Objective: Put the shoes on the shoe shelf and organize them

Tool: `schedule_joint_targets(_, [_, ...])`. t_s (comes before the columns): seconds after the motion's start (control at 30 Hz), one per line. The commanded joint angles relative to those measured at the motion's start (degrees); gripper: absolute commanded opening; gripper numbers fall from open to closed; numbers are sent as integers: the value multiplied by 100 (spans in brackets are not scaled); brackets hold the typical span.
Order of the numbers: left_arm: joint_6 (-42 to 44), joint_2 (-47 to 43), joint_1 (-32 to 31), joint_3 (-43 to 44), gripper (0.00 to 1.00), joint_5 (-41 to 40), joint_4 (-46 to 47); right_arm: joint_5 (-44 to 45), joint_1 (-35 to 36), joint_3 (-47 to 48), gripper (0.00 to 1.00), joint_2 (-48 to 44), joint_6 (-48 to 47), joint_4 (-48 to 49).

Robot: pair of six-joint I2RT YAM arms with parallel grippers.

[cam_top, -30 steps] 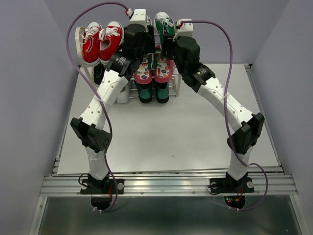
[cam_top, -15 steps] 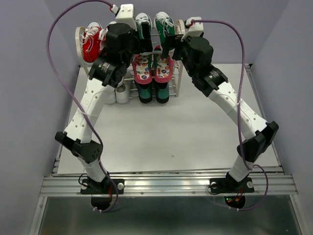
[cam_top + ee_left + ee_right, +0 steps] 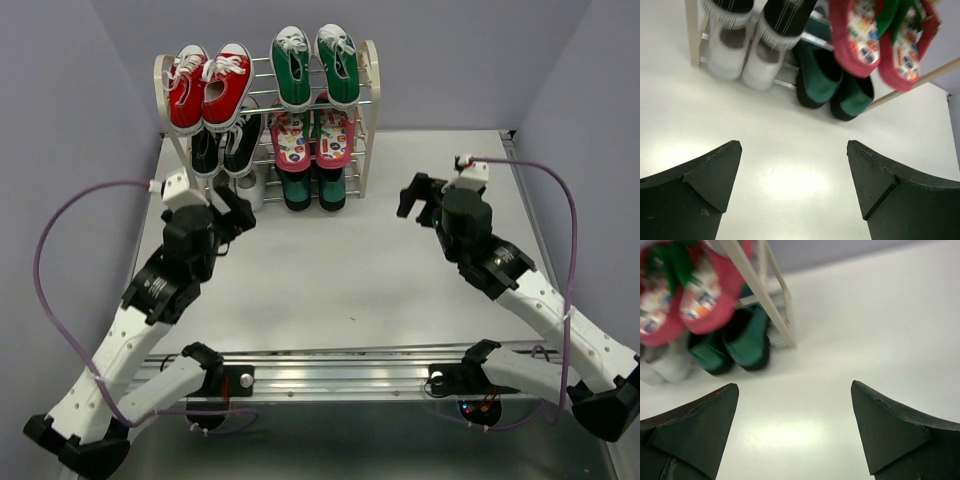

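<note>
The shoe shelf [image 3: 369, 75] stands at the back of the table. The green canvas sneakers [image 3: 315, 64] lie on its top tier at the right. The green-strapped flip-flops [image 3: 313, 138] lie on the tier below, also in the left wrist view [image 3: 880, 40] and right wrist view [image 3: 685, 300]. The dark green loafers [image 3: 313, 186] stand at the bottom, also in the left wrist view [image 3: 832, 85] and right wrist view [image 3: 735, 342]. My left gripper [image 3: 233, 208] is open and empty, in front of the shelf's left half. My right gripper [image 3: 418, 195] is open and empty, right of the shelf.
Red sneakers [image 3: 208, 84] lie on the top tier at the left, black sneakers [image 3: 225, 148] below them. White-soled toes [image 3: 742, 60] show at the shelf's lower left. The white table [image 3: 340, 280] has raised side edges and a metal rail at the front.
Both arms have pulled back from the shelf top toward the near side of the table and lowered. The green sneakers now lie uncovered on the top tier.
</note>
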Motion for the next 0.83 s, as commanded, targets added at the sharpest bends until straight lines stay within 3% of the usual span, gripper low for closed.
schedule_joint_targets(0.0, [-1403,-1011,-26,-1610,99,36,540,619,32,-1255,100,-886,1713,-697])
schedule_joint_targets(0.13, [-1992,-1155,-17,-2142,99,-270,-398,364,32,-2222,100,-1381,2206,-848])
schedule_joint_targets(0.23, [-2142,-953,-26,-2256,99,-191,-830,390,32,-2286,100,-1382,2321,-1076])
schedule_joint_targets(0.47, [-2265,-1181,-26,-2362,99,46,-849,715,32,-2303,100,-1356,2708,-1472])
schedule_joint_targets(0.8, [-2194,-1137,-26,-1967,99,-270,-1359,1014,32,-2198,100,-1505,2849,-1613])
